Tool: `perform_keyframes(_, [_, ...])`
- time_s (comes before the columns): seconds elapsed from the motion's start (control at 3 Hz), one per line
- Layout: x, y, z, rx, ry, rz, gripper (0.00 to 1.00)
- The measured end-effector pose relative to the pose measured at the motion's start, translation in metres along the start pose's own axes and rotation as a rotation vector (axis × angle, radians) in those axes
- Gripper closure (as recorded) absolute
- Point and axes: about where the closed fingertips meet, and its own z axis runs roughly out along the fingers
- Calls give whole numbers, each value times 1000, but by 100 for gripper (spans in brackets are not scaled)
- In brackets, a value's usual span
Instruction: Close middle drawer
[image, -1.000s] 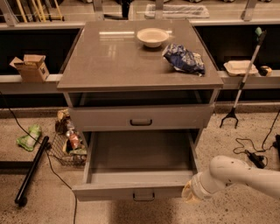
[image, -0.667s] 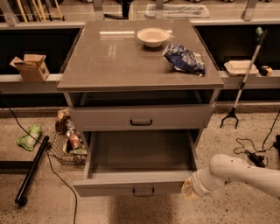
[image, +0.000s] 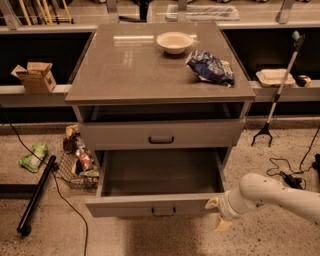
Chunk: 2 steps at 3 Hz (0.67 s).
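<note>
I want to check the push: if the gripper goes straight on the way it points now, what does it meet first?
Probably the right front corner of the middle drawer. The gripper is low right, beside that corner, pointing left. Depth is unclear; it may pass in front.

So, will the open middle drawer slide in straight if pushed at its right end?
Probably light: the middle drawer looks empty. It is wide, and the gripper sits at its front's right end, so an off-centre push may skew it. Nearer the handle seems safer.
</note>
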Motion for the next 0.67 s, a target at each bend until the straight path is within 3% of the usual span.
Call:
perform_keyframes(0.33, [1,-16,1,7,-18,-8,0])
perform_keyframes(0.67, [1,-21,1,7,-23,-11,0])
